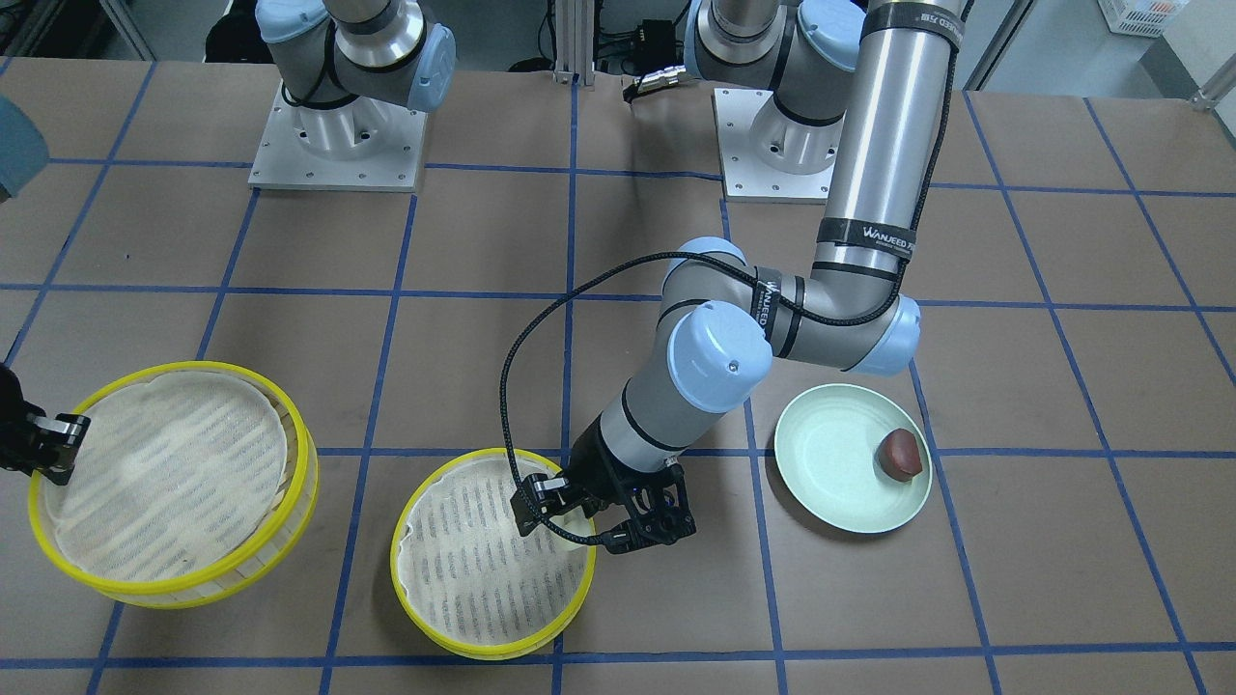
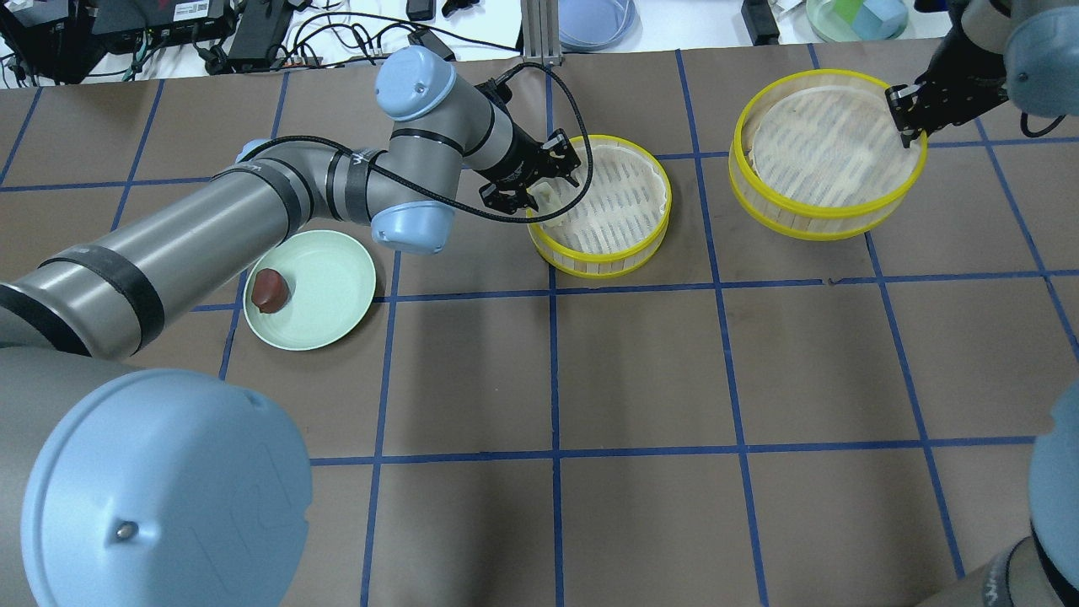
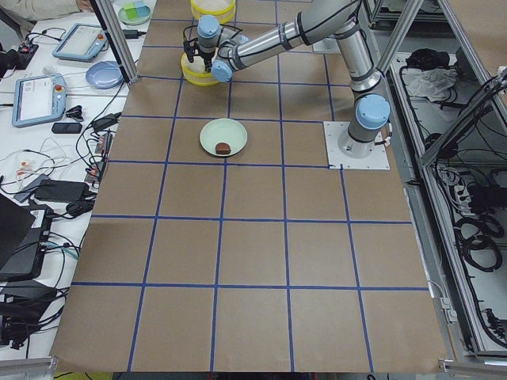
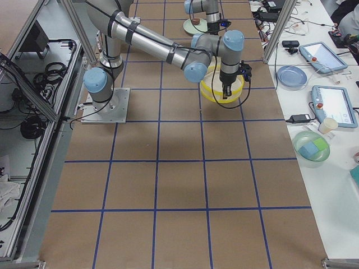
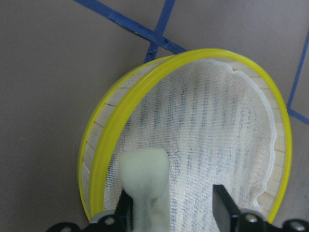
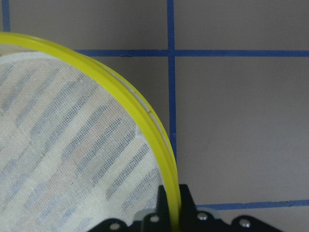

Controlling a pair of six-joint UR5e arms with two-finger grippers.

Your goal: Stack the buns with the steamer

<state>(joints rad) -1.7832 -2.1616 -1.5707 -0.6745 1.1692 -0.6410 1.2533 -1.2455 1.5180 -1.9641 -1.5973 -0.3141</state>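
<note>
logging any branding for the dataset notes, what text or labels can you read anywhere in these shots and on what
"WANJEED": white print on the black cable strap around the left arm's silver tube, front-facing view; smaller print beside it is too blurred to read.
A second black strap near the left arm's elbow joint carries white letters, too small to read.
The black band at the top of the same tube has print too blurred to read.
The yellow-rimmed bamboo steamer tiers, mint-green plate and brown paper table show no text.

brown bun [image 2: 270,290]: on mint plate [image 2: 330,291], far left | cream bun [image 5: 143,175]: in left tier, let go by left pincer [image 5: 179,200] | steamer tiers: left [image 2: 628,242] flat on surface; right [image 2: 822,217] tilted, rim pinched by right pincer [image 2: 904,108]
</note>
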